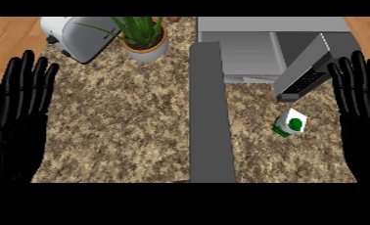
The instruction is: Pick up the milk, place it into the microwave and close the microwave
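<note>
Green-and-white, the milk (pixel 290 123) stands on the counter (pixel 123 121) near its right edge, just in front of the microwave (pixel 249 53) and beside its swung-open door (pixel 311 70). It lies inward of the right hand (pixel 352 97), which rests open, fingers straight up; the left hand (pixel 25 97) rests likewise, well apart. Milk's long axis looks upright, slightly tilted. Microwave's cavity appears empty.
</note>
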Motion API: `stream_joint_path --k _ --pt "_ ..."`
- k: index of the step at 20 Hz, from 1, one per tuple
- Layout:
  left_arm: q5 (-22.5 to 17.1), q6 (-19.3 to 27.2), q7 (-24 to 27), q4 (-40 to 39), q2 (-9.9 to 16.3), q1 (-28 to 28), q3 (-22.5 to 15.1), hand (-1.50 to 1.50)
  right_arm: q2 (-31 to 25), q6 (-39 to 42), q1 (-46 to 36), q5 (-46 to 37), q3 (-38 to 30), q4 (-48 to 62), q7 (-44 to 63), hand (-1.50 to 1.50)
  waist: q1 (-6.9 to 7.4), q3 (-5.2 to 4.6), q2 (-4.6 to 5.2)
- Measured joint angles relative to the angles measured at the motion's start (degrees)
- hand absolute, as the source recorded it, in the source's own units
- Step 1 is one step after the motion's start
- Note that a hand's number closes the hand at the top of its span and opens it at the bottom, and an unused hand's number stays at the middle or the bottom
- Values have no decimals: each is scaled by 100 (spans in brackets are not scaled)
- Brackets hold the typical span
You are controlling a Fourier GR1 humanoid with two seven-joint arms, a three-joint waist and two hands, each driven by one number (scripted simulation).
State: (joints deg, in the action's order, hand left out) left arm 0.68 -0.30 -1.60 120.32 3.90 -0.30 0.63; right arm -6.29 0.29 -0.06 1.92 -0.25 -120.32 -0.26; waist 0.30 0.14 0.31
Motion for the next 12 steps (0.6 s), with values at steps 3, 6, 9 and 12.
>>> stream_joint_path --k 3,6,9,12 --pt "-162 -96 26 -129 79 -119 166 -150 194 -250 -84 -378 140 225 -139 -150 -13 -7 -16" --pt "-361 -252 309 -593 192 -351 407 -150 378 -700 -357 -824 149 396 -147 -150 -23 -14 -17" --pt "-592 -266 225 -885 153 -339 564 -150 489 -1030 -493 -1247 405 437 289 -150 -21 -17 -23" --pt "-798 -402 195 -758 179 -46 674 -150 561 -1167 -390 -1457 606 356 499 -150 -17 -16 -30"
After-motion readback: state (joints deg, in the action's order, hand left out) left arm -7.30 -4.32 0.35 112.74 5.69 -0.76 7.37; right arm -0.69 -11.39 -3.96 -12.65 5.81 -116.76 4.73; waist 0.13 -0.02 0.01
